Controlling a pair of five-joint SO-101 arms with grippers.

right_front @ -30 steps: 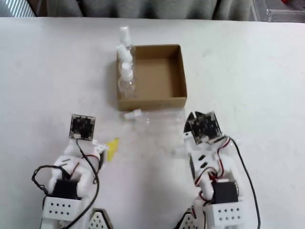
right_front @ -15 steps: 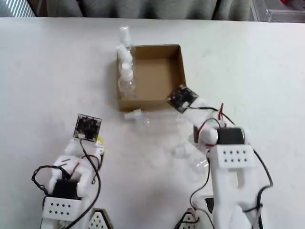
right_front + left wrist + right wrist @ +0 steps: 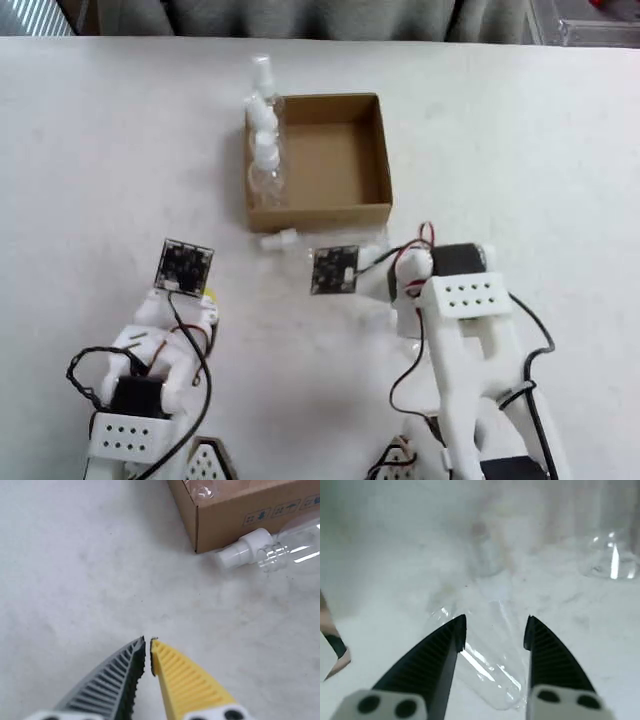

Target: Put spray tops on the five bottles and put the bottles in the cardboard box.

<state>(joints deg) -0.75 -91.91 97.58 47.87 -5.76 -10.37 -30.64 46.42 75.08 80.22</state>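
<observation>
Straddling clear bottle [image 3: 487, 677], right hand [image 3: 494, 625]

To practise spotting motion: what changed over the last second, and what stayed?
The right arm reached toward the cardboard box, then swung left; its open end effector now straddles a clear bottle lying on the table. The left arm barely shifted. The box and bottles along it stayed.

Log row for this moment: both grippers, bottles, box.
left gripper: shut, empty | right gripper: open over lying clear bottle | cardboard box: capped bottles along one wall
</observation>
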